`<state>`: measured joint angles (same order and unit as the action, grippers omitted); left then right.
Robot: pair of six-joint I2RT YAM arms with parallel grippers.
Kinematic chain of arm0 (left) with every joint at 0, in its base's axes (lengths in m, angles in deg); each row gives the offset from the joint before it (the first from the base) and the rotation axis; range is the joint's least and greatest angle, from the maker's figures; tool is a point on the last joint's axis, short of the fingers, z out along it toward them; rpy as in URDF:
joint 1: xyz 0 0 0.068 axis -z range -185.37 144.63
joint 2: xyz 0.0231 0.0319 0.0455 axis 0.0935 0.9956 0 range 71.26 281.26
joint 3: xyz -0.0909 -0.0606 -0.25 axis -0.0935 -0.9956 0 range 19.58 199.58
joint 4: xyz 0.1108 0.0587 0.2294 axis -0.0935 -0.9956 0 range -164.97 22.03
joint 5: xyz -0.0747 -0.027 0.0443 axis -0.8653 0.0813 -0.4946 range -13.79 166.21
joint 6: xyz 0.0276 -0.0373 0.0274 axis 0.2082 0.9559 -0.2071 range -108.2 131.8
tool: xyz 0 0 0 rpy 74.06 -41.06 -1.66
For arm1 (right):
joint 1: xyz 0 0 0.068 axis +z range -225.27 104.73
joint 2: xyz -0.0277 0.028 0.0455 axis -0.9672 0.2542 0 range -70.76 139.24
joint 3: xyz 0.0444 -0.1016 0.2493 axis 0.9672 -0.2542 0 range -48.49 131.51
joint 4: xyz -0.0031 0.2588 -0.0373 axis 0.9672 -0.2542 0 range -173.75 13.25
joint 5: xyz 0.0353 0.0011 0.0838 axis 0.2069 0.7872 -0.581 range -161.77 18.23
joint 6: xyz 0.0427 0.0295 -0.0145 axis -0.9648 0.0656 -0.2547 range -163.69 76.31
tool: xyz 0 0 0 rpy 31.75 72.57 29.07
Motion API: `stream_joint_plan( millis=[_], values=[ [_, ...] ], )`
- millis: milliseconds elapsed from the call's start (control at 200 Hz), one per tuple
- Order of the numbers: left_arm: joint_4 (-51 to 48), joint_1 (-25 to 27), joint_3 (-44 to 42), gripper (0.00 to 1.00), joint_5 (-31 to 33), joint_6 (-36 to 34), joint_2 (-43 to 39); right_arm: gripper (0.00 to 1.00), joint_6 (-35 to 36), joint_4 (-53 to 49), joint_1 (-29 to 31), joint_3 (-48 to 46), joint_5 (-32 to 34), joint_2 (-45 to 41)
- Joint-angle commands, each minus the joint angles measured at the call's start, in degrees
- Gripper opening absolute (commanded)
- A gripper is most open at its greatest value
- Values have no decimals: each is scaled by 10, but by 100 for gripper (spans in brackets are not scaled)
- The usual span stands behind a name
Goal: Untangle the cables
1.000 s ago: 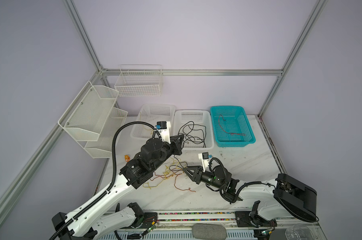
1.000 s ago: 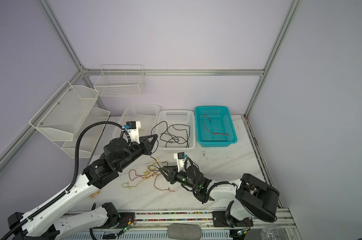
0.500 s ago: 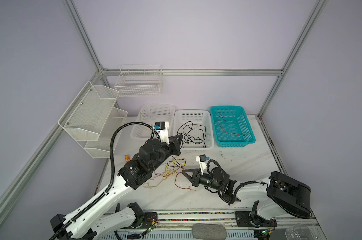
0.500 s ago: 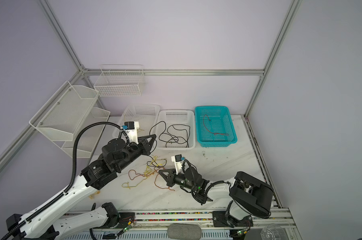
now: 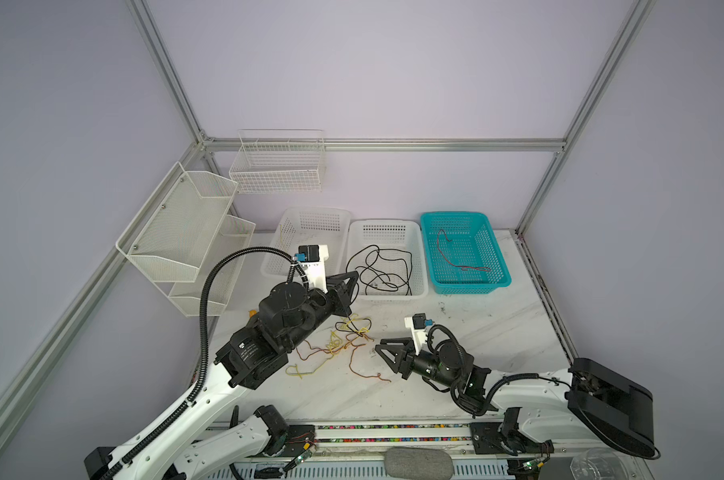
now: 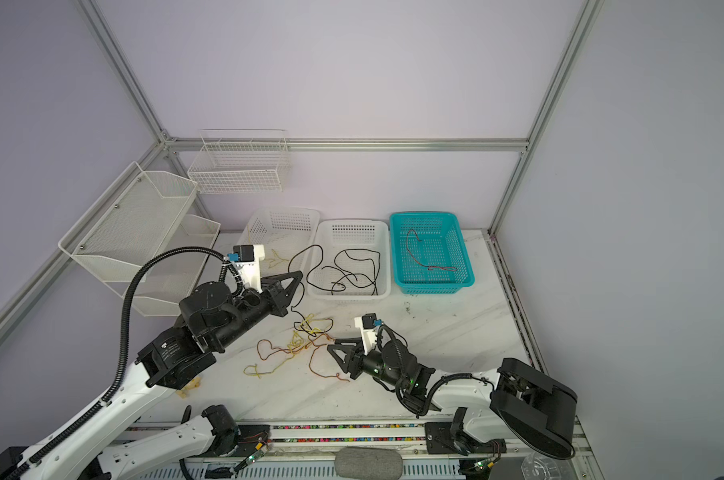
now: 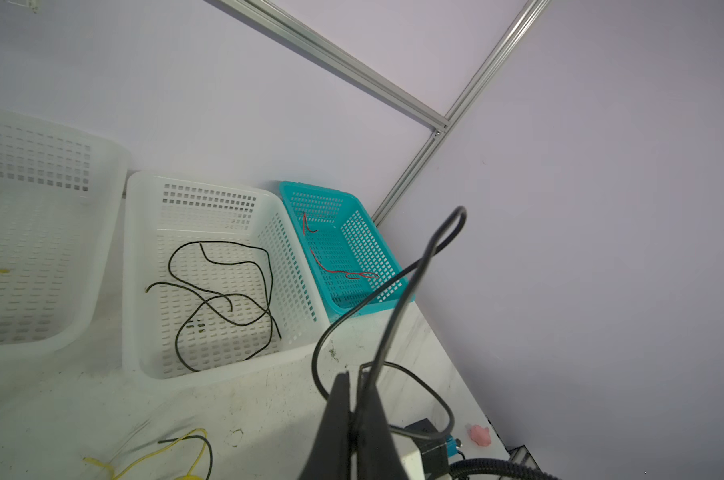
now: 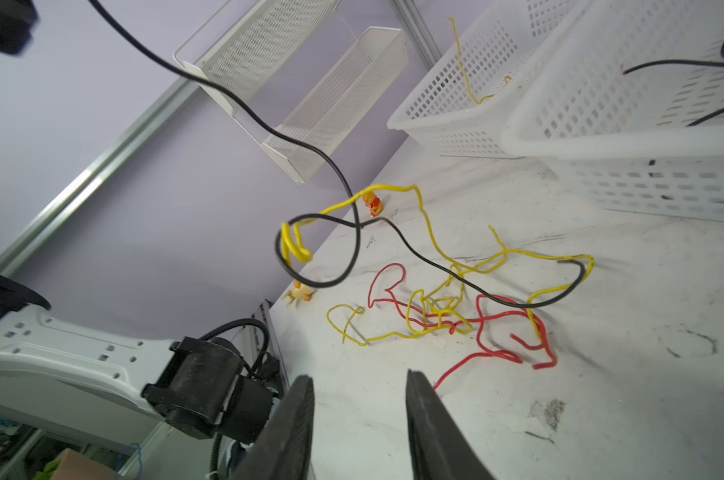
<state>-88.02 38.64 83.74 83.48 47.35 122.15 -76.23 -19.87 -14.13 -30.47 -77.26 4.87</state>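
Observation:
The cables lie as a yellow, red and black tangle (image 5: pixel 343 345) (image 6: pixel 300 345) (image 8: pixel 455 303) on the white table. My left gripper (image 5: pixel 354 276) (image 6: pixel 298 276) (image 7: pixel 354 382) hangs above its far edge, shut on a black cable (image 7: pixel 414 270) that loops up past the fingers and droops back into the tangle (image 8: pixel 343 183). My right gripper (image 5: pixel 379 353) (image 6: pixel 333 353) (image 8: pixel 358 382) hovers over the table just right of the tangle, open, with nothing between its fingers; a red cable end (image 8: pixel 455 365) lies beside one fingertip.
Three baskets line the back: a white one (image 5: pixel 314 210) with a yellow cable, a white one (image 5: pixel 387 223) with black cables, a teal one (image 5: pixel 455 214) with a red cable. Wire racks (image 5: pixel 185 232) hang on the left wall. Small toy figures (image 8: pixel 372 203) stand near the table's left edge.
The right gripper's jaws closed half a second ago and stand open again now, in almost the same place. The left gripper has held the black cable with little movement.

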Motion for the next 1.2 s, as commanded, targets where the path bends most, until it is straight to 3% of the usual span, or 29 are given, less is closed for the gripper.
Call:
stream_joint_plan(
  millis=[0,175,345,675,995,1195],
  values=[
    [17,1,96,0,-62,13,-2,45,54,31,3,20,16,48],
    [11,2,120,0,-89,31,0,47,74,102,3,59,27,139],
    [11,1,132,0,-112,46,5,49,99,164,2,68,79,163],
    [8,1,137,0,-124,60,13,49,99,223,1,113,32,194],
    [9,2,145,0,-130,64,18,49,122,213,0,144,71,249],
    [10,1,143,0,-133,68,18,44,127,215,-5,174,84,276]
  ],
)
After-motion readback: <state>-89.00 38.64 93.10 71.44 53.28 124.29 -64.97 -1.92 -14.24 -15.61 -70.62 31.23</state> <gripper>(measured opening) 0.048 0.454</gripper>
